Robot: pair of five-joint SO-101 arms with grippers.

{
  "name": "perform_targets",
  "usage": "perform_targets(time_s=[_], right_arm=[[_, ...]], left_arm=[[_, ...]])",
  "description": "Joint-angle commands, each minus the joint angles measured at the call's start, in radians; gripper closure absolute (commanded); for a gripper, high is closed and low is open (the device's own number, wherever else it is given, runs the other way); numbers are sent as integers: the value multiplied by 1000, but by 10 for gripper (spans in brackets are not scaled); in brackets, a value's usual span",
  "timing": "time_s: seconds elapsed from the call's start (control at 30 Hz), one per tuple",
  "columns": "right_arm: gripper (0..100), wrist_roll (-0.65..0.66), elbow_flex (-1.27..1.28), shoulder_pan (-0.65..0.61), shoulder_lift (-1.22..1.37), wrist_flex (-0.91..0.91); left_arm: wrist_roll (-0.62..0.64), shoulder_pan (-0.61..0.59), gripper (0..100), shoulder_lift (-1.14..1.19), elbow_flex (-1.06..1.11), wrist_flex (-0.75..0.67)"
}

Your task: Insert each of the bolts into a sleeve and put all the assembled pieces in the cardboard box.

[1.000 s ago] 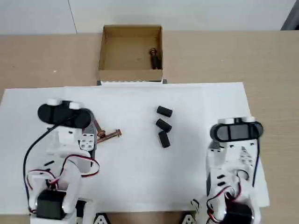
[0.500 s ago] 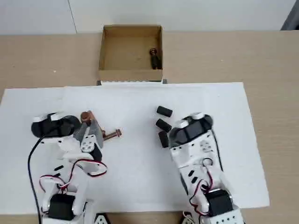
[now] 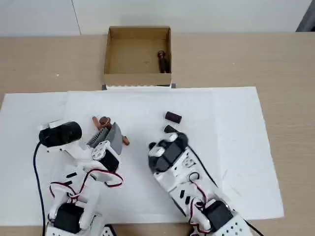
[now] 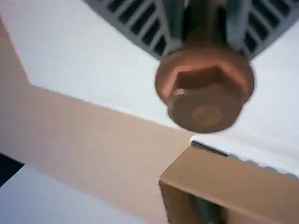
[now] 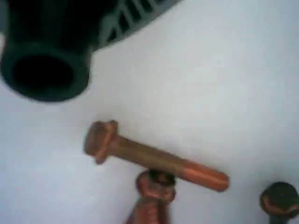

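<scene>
Copper bolt (image 4: 204,88) sits clamped in the left gripper's (image 4: 204,21) jaws, head toward its wrist, black sleeve (image 5: 46,70) apparently pinched at the right gripper's (image 3: 156,149) tips; risk: if the axes meet tilted, the bolt tip jams on the bore rim and knocks the sleeve loose.

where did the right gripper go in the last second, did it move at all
Yes. In the high view the right gripper swung left, from well right of the cardboard box to directly below its right wall.
</scene>
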Motion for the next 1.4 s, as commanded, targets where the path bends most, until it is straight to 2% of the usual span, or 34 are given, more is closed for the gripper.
perform_targets(time_s=[0.0,0.33,0.97,1.17,1.37], right_arm=[[996,-11,-2,-53,-12,-28],[996,-3,-2,-71,-12,-25],[996,-2,-11,-68,-12,-27],[996,-2,-11,-68,-12,-27],[996,-2,-11,-68,-12,-27]], left_arm=[[8,9,992,-15,-7,-66],[6,176,994,-15,-7,-71],[6,186,994,-12,39,-66],[6,276,994,-12,42,-66],[5,284,994,-11,42,-18]])
